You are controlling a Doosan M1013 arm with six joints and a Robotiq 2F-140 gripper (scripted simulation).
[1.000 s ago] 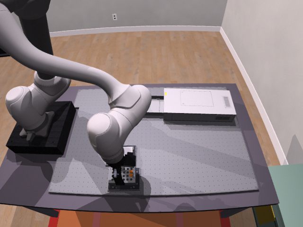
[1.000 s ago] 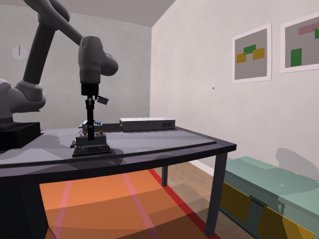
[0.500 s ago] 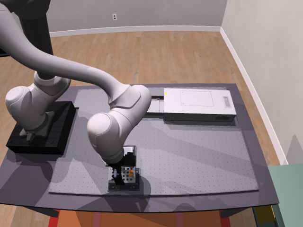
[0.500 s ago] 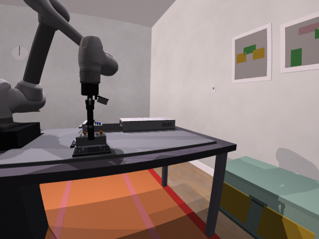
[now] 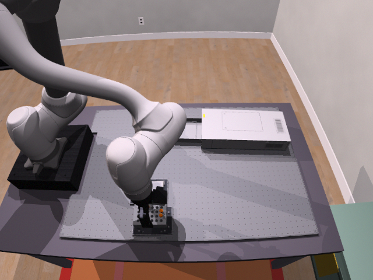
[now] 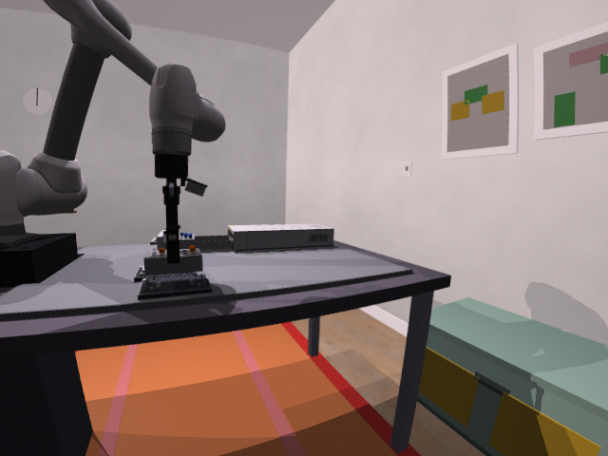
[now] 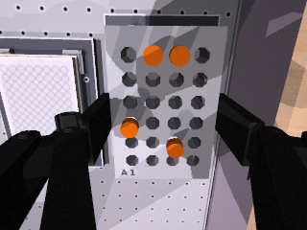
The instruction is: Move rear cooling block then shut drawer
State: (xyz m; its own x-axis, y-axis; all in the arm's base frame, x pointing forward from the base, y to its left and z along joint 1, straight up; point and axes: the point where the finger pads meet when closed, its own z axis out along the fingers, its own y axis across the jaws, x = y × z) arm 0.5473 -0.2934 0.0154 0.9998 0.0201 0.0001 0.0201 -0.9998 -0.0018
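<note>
We note the arm (image 5: 127, 161) (image 6: 171, 105) reaching across the deck, wrist pointing down, gripper (image 5: 148, 214) (image 6: 172, 255) (image 7: 162, 107) pinching the rear cooling block (image 5: 158, 222) (image 6: 190, 265) (image 7: 164, 113) by opposite sides. Block: level, at D2 (image 5: 152, 231) (image 6: 175, 287) (image 7: 163, 20); seating cannot be confirmed.

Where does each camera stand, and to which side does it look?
Top: high above the table, looking steeply down; arm and gripper show.
Exterior: low beside the table, looking across it; arm and gripper show.
Wrist: on the wrist, looking down past both fingers at the block.
Top and exterior share the cooler.
</note>
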